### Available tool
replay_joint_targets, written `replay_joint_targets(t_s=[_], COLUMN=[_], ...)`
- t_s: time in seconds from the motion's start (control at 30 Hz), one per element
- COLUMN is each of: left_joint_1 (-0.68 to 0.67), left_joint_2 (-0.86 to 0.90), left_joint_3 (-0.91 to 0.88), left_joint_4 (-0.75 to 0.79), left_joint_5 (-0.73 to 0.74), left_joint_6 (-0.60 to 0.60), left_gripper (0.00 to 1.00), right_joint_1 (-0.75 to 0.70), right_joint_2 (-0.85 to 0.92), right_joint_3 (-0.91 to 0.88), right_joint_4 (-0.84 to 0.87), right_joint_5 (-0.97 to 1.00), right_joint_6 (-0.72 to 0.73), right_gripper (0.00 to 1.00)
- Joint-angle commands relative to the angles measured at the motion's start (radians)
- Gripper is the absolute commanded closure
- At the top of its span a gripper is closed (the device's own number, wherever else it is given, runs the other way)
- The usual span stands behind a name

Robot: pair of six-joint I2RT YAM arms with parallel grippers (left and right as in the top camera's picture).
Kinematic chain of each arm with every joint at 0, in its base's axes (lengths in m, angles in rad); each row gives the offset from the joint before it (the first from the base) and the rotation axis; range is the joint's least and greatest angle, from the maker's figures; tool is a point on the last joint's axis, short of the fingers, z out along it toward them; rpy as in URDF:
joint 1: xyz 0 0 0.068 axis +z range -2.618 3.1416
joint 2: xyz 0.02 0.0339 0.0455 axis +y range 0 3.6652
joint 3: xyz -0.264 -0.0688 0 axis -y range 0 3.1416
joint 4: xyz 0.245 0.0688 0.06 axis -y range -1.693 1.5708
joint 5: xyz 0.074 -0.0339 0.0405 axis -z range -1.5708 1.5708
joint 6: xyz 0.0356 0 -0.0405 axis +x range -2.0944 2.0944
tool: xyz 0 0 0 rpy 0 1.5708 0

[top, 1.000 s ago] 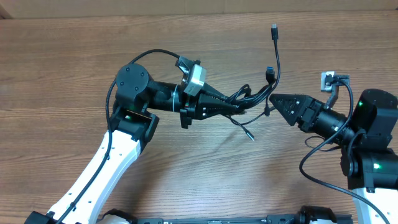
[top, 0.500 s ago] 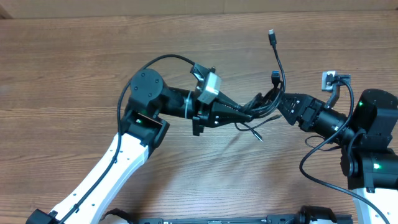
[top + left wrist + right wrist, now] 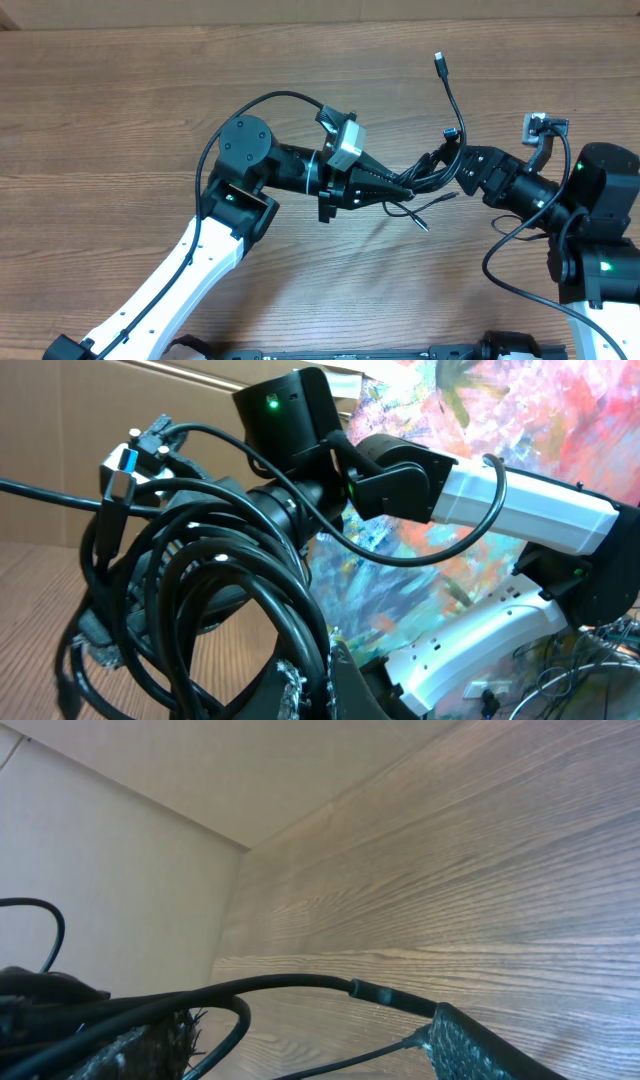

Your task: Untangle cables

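We judge the task barely begun. The cables (image 3: 432, 172) form one knotted bundle, held between the arms over the worktop (image 3: 120, 100). The left pincer (image 3: 405, 184) is clamped tight on this bundle. The right pincer (image 3: 462, 168) has its fingers spread, with cords running between them, and grips nothing that we can confirm. All separating remains.

Count:
- Silver-tipped plug (image 3: 424, 226), nearest: one
- Bundle: one
- Pincers: two
- Black plug ends (image 3: 439, 62), beyond: two

The cords themselves cannot be counted.

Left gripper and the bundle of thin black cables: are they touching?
Touching. Left wrist view shows the bundle of thin black cables clamped in the shut left gripper.
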Motion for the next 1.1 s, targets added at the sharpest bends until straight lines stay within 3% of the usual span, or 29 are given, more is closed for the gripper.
replay_joint_targets(t_s=[0.0,0.5,0.73,1.07], left_joint_1=[-0.038,-0.091,-0.058,-0.005], left_joint_2=[-0.001,-0.001,-0.001,-0.001], left_joint_3=[0.016,0.016,0.016,0.016], left_joint_4=[0.011,0.012,0.083,0.138], left_joint_5=[-0.001,-0.005,-0.005,-0.094], left_joint_6=[-0.007,-0.014,-0.015,-0.014], left_gripper=[0.96,0.96,0.96,0.96], right_joint_1=[0.004,0.004,0.003,0.004], right_joint_2=[0.022,0.154,0.159,0.159], right_joint_3=[0.022,0.022,0.022,0.022], right_joint_4=[0.022,0.051,-0.063,-0.211], right_joint_5=[0.022,0.085,0.197,0.197], right_joint_6=[-0.001,-0.002,-0.002,-0.003], right_gripper=[0.27,0.27,0.27,0.27])
